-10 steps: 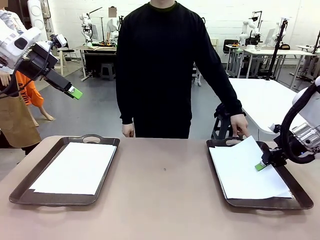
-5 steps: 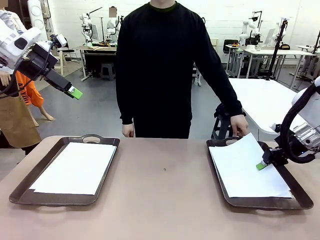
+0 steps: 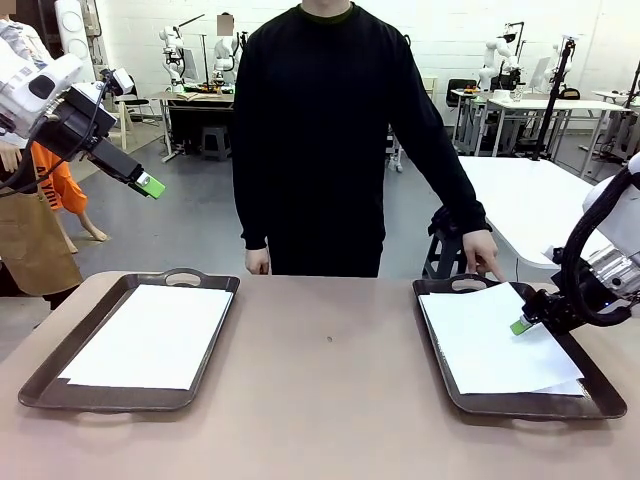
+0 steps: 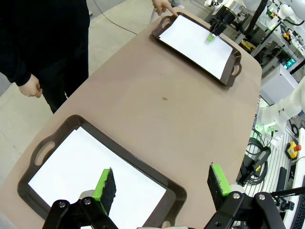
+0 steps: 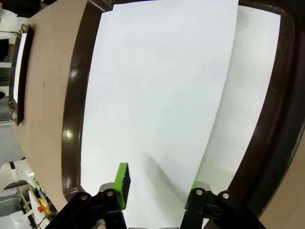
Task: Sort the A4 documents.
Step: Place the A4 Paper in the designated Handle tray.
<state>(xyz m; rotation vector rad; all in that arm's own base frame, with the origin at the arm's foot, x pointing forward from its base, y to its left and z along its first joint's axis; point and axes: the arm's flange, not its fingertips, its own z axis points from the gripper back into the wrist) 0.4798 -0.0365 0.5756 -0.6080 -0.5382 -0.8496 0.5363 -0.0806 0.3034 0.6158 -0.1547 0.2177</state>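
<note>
1. Hovering high off the left end of the surface (image 3: 330,400), the left gripper (image 3: 150,185) grasps nothing, its jaws spread wide; in its own wrist view its two green pads (image 4: 106,183) stand far apart with nothing between them.
2. Directly beneath that gripper lies the left tray (image 3: 60,390), dark brown with a handle at each end, and a white A4 sheet (image 3: 150,335) rests flat inside it, well below the pads and touching neither.
3. Beyond the left gripper, across the surface, a person in a black top (image 3: 330,130) stands at the far side; one hand (image 3: 257,262) hangs at the surface's far edge, the other hand (image 3: 480,250) reaches down to the far handle of the right tray (image 3: 590,385).
4. The right gripper (image 3: 522,324) sits low over the right tray, its green tip just at the right part of the A4 documents (image 3: 490,340) stacked there.
5. In the right wrist view the right gripper (image 5: 157,186) has its jaws parted, one green pad (image 5: 122,183) to the left and the other at the right, the top sheet (image 5: 157,90) lying flat under them and not pinched; so it reads as released.
6. The top sheet is skewed against the lower sheet (image 5: 248,95), whose edge shows to the gripper's right, nearer the tray's rim.
</note>
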